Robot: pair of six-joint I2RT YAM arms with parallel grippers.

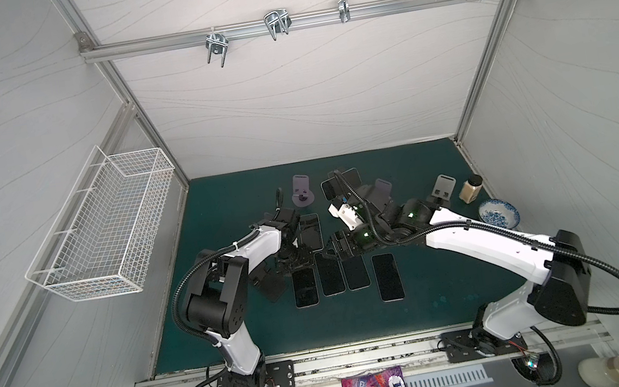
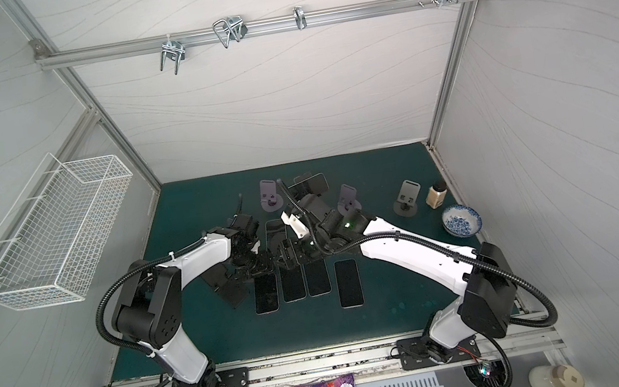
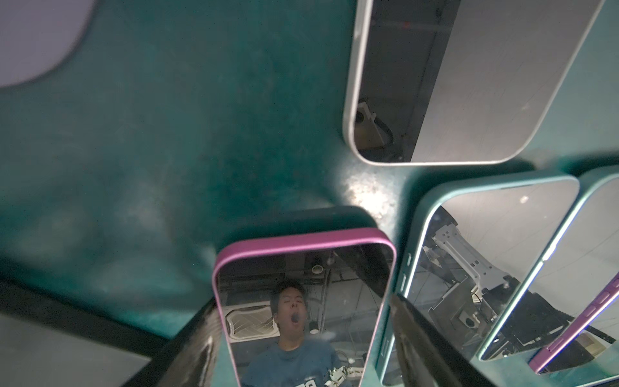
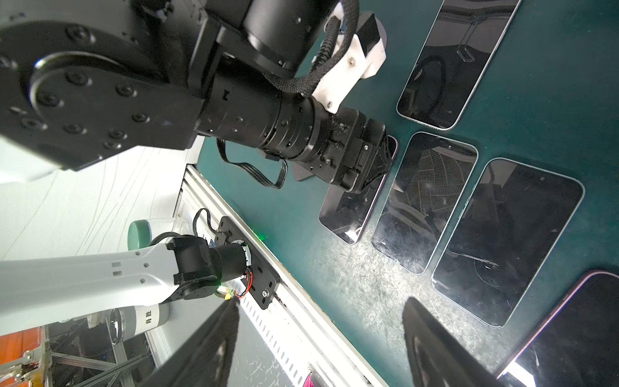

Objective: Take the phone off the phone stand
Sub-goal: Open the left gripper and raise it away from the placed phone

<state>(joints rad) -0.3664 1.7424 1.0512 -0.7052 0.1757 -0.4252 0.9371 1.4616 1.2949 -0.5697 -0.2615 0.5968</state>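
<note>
Counter: dark green mat, scuffed and glossy in patches in the right wrist view. Centre of both top views: row of four phones lying flat, screens up, dark. The left three sit close side by side; the rightmost phone lies slightly apart. Fifth phone lies flat just above the row. Upper centre: lilac stand, upright. Right side: grey stand, black-lidded jar just beside it, blue-patterned bowl near, lower right of the jar.
</note>
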